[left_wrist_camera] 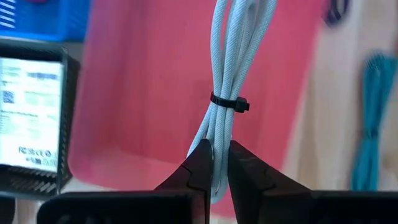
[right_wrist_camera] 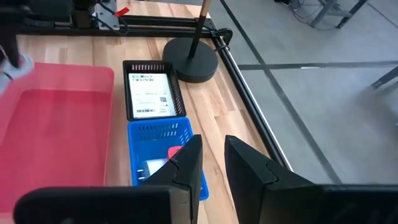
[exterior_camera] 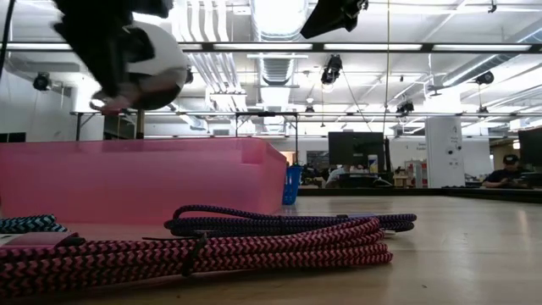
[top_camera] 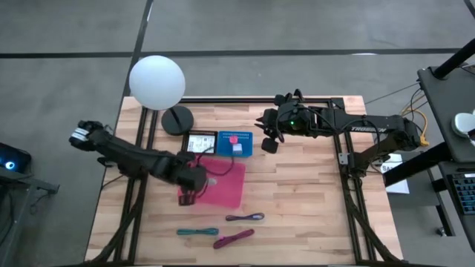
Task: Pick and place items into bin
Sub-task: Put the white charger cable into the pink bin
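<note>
White cord [left_wrist_camera: 231, 74], bundled with a black tie: clamped between the left gripper [left_wrist_camera: 219, 163] jaws, hanging above the pink bin [top_camera: 228, 185]. Right gripper [right_wrist_camera: 212, 163]: jaws slightly parted, holding nothing, above the desk beside the blue basket [right_wrist_camera: 163, 134]. Purple cord [top_camera: 246, 217], teal cord [top_camera: 197, 232], magenta cord [top_camera: 233, 238]: on the desk [top_camera: 297, 200], beyond the bin from the left jaws.

Cords [top_camera: 234, 231] before bin [top_camera: 231, 185]

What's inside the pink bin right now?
The pink bin looks empty where visible. The left gripper holds the white cord above it, covering one corner in the high view.
</note>
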Motion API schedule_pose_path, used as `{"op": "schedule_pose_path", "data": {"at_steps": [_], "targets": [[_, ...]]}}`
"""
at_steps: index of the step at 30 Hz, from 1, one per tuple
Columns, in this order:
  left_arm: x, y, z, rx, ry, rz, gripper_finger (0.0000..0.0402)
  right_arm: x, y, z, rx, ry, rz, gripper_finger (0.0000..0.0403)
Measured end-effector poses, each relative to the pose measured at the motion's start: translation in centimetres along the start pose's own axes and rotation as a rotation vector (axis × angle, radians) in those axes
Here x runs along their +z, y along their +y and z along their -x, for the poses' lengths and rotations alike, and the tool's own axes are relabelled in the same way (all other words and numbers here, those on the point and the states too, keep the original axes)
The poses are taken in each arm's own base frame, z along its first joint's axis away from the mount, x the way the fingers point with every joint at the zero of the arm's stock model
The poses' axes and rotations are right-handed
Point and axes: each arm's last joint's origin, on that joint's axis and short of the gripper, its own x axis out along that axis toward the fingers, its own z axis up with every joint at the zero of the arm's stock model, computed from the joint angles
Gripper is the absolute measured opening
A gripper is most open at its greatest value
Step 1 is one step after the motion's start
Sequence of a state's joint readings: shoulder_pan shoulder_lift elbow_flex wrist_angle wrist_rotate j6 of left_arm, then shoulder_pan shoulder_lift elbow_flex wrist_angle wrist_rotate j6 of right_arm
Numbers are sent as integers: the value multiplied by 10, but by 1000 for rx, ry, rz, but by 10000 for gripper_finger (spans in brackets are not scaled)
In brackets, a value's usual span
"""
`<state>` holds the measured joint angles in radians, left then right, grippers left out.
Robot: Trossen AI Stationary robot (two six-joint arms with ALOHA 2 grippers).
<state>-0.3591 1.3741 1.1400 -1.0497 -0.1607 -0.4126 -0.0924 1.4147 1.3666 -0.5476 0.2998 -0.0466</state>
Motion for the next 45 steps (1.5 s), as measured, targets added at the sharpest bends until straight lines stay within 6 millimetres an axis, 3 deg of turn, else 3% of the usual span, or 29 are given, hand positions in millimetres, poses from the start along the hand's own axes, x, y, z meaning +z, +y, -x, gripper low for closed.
{"op": "schedule_pose_path", "data": {"at_steps": [8, 21, 29, 45], "targets": [[21, 23, -28, 54, 33, 109, 17, 0, 0, 0, 0, 2, -13, 56], [28, 28, -69, 149, 168, -104, 18, 0, 0, 0, 1, 2, -8, 56], [17, 38, -95, 224, 276, -150, 18, 0, 0, 0, 1, 3, -8, 56], [15, 53, -99, 286, 295, -139, 24, 0, 0, 0, 0, 2, -12, 56]]}}
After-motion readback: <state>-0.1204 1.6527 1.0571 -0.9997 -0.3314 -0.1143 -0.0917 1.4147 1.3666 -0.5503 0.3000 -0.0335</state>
